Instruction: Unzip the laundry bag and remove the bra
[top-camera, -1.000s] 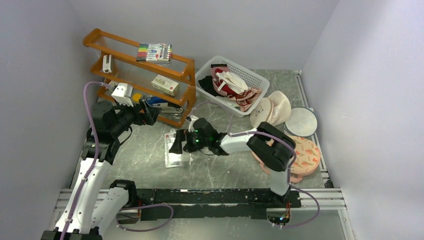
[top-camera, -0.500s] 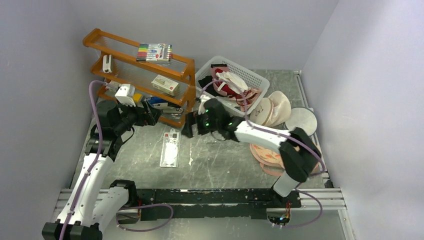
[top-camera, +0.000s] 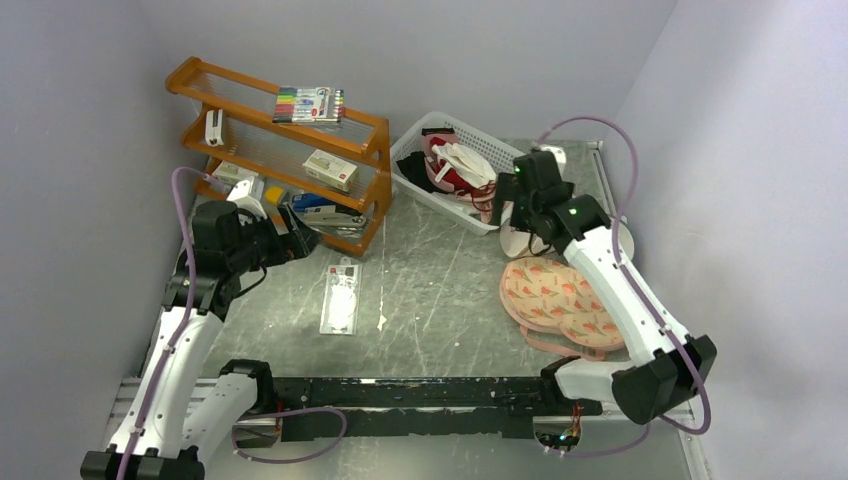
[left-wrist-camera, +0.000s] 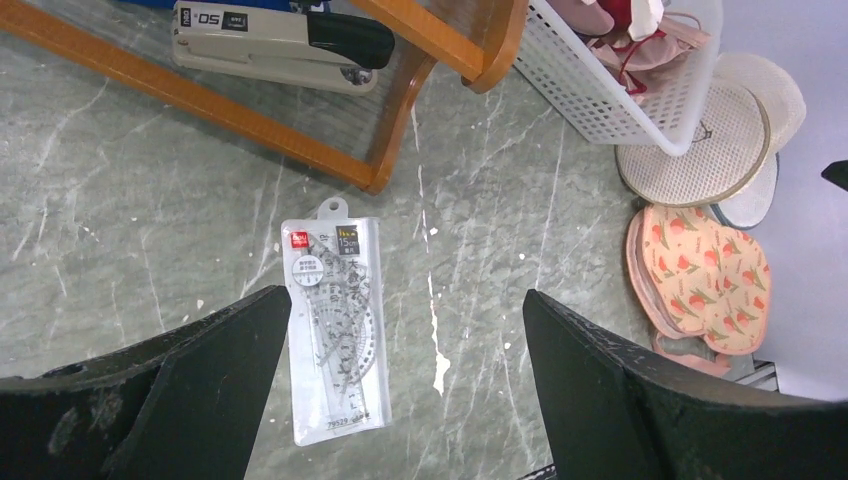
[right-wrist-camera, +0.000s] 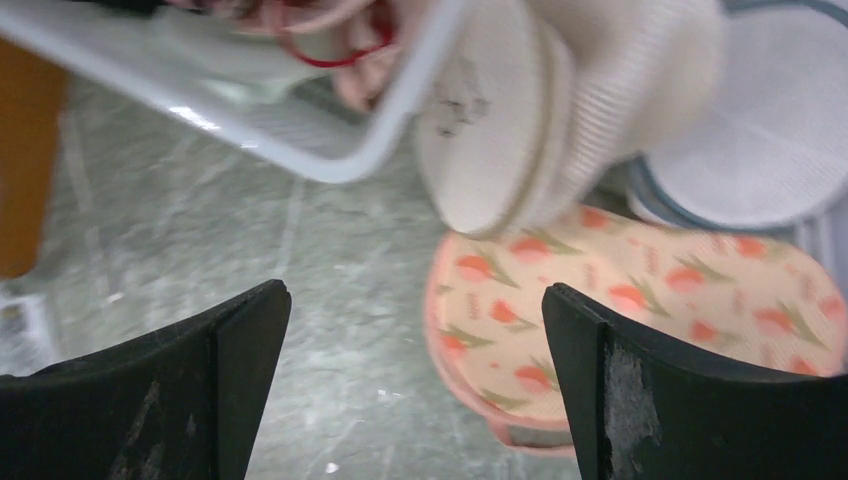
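Arriving over laundry bag (right-wrist-camera: 500, 130): right pincer (right-wrist-camera: 416, 292)

Right of centre, the right arm's gripper (top-camera: 505, 207) hangs over the round cream-white mesh laundry bag (top-camera: 513, 241), beside the white plastic basket (top-camera: 436, 202); peach fruit-patterned pads (top-camera: 560, 295) lie below.

The bag (left-wrist-camera: 700, 155) is a round, domed cream-white mesh pouch with a beige zip rim and a small black emblem on its flat face. The rim appears closed. It sits tilted against the basket (left-wrist-camera: 620, 90) corner, overlapping the grey disc (left-wrist-camera: 755, 195), just beside the peach pads (left-wrist-camera: 700, 280).
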